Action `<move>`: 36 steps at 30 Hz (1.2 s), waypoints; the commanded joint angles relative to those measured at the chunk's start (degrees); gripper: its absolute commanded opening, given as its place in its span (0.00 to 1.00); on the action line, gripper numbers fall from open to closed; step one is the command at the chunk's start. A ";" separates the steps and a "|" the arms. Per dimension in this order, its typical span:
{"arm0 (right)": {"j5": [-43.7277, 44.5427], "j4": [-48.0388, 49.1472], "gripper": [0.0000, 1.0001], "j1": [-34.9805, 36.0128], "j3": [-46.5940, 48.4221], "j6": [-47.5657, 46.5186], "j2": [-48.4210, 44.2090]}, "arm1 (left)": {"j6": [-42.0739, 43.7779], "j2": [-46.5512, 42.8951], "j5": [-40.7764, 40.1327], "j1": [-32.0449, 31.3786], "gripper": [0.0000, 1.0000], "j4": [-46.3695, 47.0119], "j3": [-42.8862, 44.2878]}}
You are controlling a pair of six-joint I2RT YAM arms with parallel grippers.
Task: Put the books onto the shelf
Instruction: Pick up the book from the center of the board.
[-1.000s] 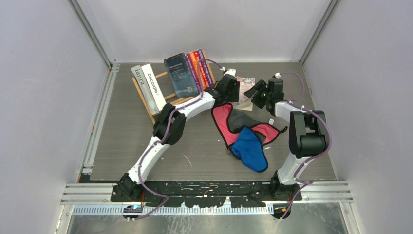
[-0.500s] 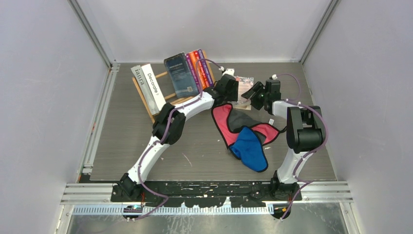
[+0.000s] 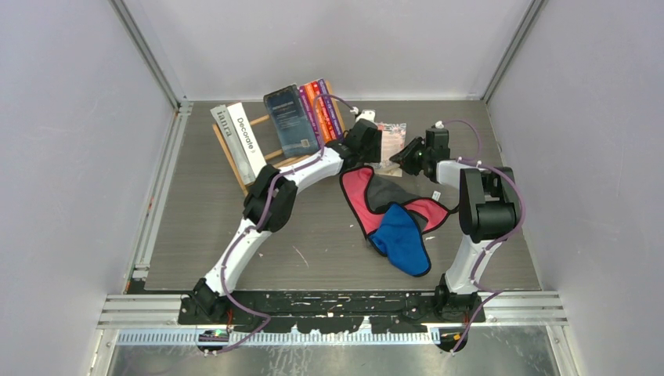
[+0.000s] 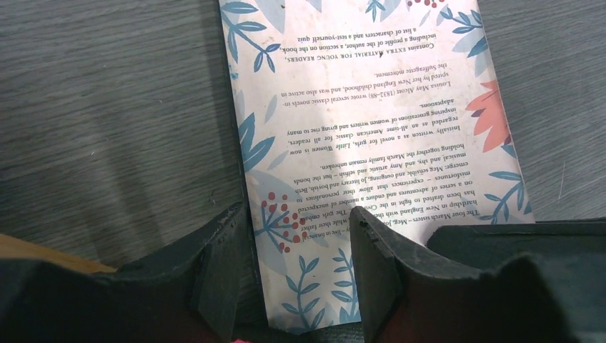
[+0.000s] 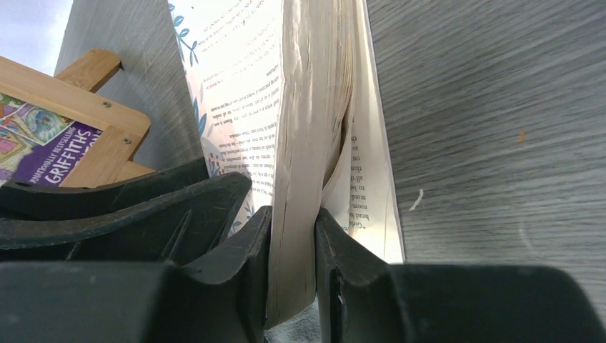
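Across the surface [image 3: 313,227], the shelf [image 5: 71,96] at 11 o'clock carries several books [image 3: 294,121]. The floral book [image 3: 391,131] lies at 1 o'clock. Gather its loose back leaves before lifting. At its 3 o'clock side, the right claw [image 5: 293,236] pinches the pages. At 9 o'clock, the left claw [image 4: 296,243] straddles it, half open.

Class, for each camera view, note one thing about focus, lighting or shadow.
Top external: even, diffuse light, sharp throughout, only soft shadows on the table. Left wrist: print on the book is crisp and readable, the left gripper near the lens dark and softer. Right wrist: the page edges pinched in the right gripper are sharp; no glare.
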 commanded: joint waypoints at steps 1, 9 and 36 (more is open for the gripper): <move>-3.11 1.15 0.01 1.40 -0.74 1.20 -4.89 | 0.10 -5.50 2.35 -1.46 0.55 0.04 -1.87; -5.22 7.72 0.01 -1.68 -4.83 8.38 -10.90 | -2.25 -10.76 1.12 -1.46 0.74 3.18 -9.23; -14.11 30.91 0.01 -13.38 -15.54 29.53 -13.99 | -8.63 -6.82 7.73 -2.33 1.00 0.45 2.60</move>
